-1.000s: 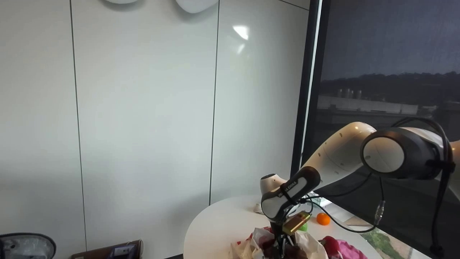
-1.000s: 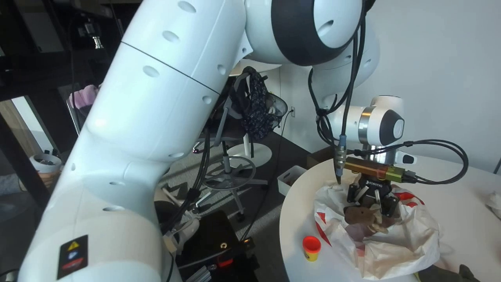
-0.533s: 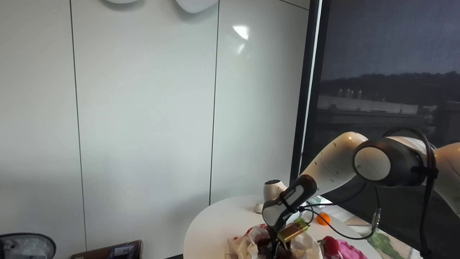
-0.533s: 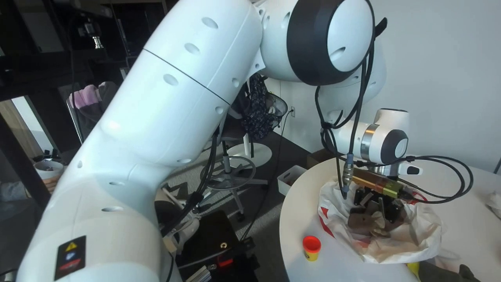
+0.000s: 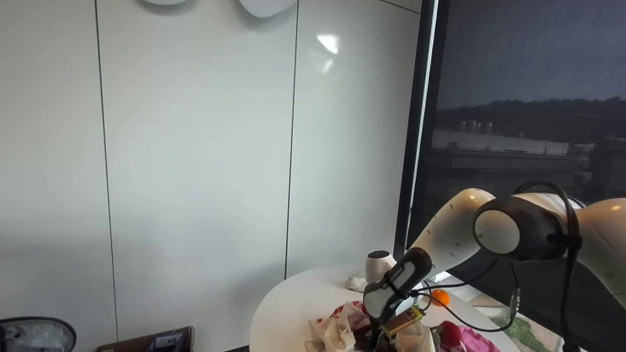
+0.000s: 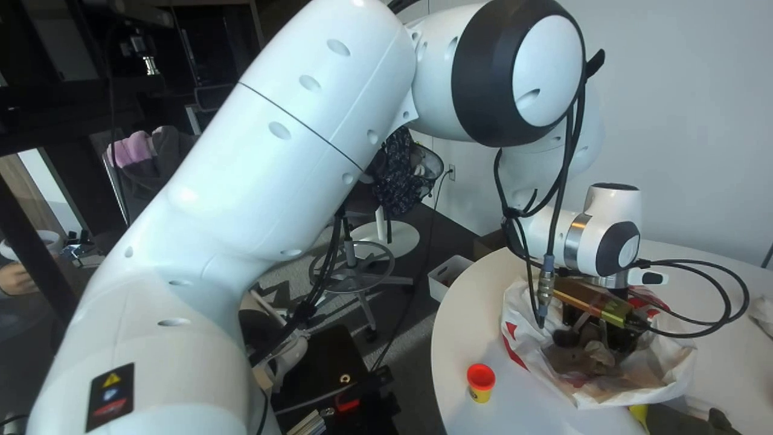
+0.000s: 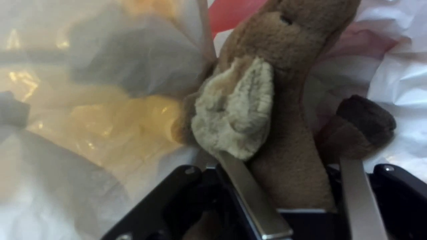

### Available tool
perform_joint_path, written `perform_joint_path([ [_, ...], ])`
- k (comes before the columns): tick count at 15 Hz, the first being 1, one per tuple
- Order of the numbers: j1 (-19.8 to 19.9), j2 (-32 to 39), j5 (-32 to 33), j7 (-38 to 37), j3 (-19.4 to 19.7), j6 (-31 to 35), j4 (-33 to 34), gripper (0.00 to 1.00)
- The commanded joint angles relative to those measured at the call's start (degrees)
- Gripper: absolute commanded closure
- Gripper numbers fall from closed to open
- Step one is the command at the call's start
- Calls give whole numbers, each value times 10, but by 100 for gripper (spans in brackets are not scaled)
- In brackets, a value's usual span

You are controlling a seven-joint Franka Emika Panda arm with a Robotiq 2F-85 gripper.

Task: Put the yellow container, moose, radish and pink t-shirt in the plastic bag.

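The brown moose (image 7: 290, 143), with cream antlers, lies between the fingers of my gripper (image 7: 289, 161) in the wrist view. My gripper (image 6: 599, 347) is partly open around the moose (image 6: 570, 360) and is low inside the mouth of the white plastic bag (image 6: 652, 383). The yellow container (image 6: 481, 386) with a red lid stands upright on the table, outside the bag. In an exterior view, a red round thing like the radish (image 5: 450, 334) and the pink t-shirt (image 5: 475, 341) lie beside the bag (image 5: 332, 335). The fingertips are partly hidden by the moose.
An orange ball (image 5: 440, 297) lies behind the arm on the round white table (image 5: 288, 303). A dark grey item (image 6: 676, 421) with a yellow edge lies by the bag. A blurred yellow patch (image 7: 133, 123) shows inside the bag. Loose cables (image 6: 724, 302) hang near the wrist.
My gripper has moved down, and a little to the right in an exterior view, sinking deeper into the bag. The moose has moved with it. The bag's rim has shifted slightly. The yellow container has not moved.
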State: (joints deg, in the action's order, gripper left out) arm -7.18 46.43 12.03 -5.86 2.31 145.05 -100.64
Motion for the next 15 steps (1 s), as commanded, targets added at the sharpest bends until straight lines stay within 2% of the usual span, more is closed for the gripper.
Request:
perform_joint_path([
  [1,3,-39,-13,-7,7,47,-12,35],
  [4,4,-96,-10,-7,16,71,-39,11],
  [6,11,-137,-16,1,11,59,-58,1],
  [8,29,-184,-36,27,-12,25,-83,0],
  [12,58,-285,-106,94,-60,-90,-161,0],
  [15,39,-336,-116,74,-64,-119,-232,0],
])
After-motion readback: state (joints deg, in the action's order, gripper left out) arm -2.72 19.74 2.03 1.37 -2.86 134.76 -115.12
